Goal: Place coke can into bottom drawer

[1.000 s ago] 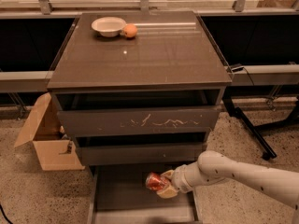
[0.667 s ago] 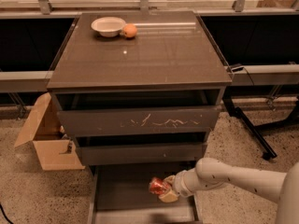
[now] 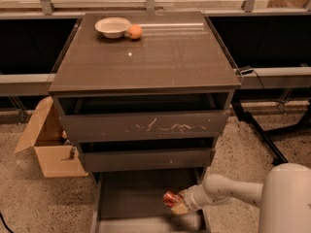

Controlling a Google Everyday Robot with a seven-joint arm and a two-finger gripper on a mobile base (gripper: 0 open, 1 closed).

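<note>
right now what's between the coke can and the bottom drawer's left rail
Only bare bottom drawer floor, in the camera view; the gripper holds the coke can at its right.

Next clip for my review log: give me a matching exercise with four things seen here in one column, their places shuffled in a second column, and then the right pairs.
Things:
1. coke can
2. white bowl
3. orange
4. cardboard box

Places:
A. on the floor, left of the cabinet
B. on the cabinet top, just right of the white bowl
C. held in the gripper, at the right side of the open bottom drawer
D. at the back left of the cabinet top

Pairs: 1-C, 2-D, 3-B, 4-A
</note>
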